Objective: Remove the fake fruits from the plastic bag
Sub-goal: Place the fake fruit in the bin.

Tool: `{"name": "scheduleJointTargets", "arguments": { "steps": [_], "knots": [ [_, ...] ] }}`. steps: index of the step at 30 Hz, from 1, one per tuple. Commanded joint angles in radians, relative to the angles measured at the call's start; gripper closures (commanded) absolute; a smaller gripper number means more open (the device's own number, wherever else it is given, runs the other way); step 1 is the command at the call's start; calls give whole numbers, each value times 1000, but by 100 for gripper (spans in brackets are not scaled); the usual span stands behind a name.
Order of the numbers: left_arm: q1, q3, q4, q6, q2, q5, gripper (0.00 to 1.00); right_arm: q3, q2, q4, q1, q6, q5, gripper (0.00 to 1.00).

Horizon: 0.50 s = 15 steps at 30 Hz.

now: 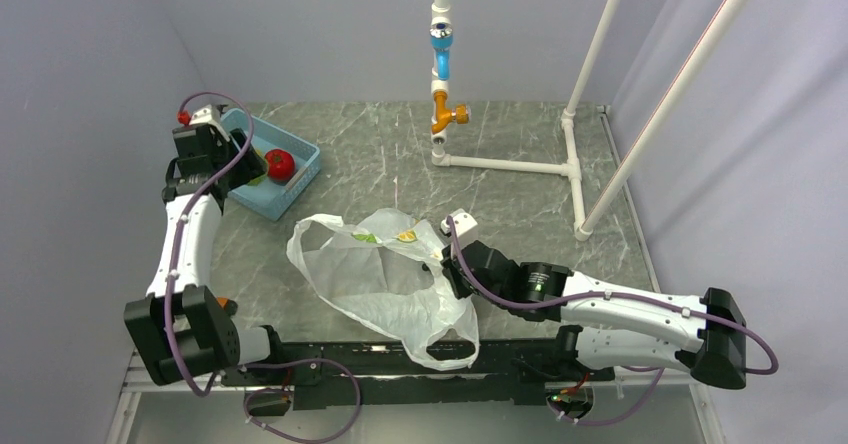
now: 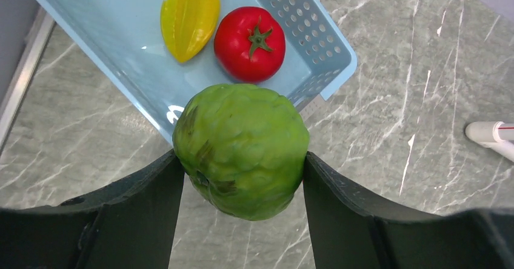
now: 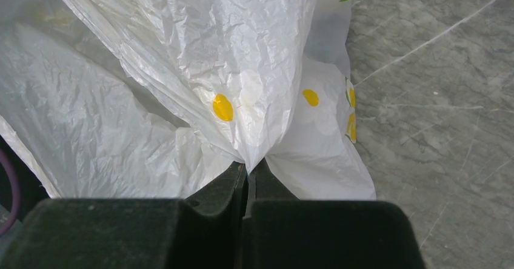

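Green custard apple (image 2: 242,136) gripped between wide-spread left gripper (image 2: 241,160) fingers over blue basket (image 2: 303,26) rim; tomato (image 2: 250,43), starfruit (image 2: 189,16) beyond fingertips. Right gripper (image 3: 248,172) closed tight on plastic bag (image 3: 242,51). Released now, fruit could hit rim, roll off

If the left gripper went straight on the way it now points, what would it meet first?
Probably the near edge of the blue basket, behind the green fruit that the left gripper holds; depth is unclear.

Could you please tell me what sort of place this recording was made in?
Most likely a robotics lab test cell: plain grey walls box in a marble-look table, a white pipe frame stands on it, and two robot arms are bolted at its near edge.
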Motion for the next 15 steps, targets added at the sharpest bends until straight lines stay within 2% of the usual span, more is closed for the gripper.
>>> {"name": "scheduleJointTargets", "arguments": {
  "steps": [1, 6, 12, 15],
  "knots": [
    [48, 50, 98, -35, 80, 162, 77, 48, 17, 22, -4, -2, -12, 100],
    [94, 63, 97, -55, 178, 226, 73, 43, 28, 29, -4, 0, -25, 100],
    [99, 93, 51, -49, 259, 227, 68, 42, 18, 29, -4, 8, -32, 100],
    [101, 108, 25, -46, 278, 221, 62, 47, 11, 23, -3, 8, -31, 100]
  ]
}}
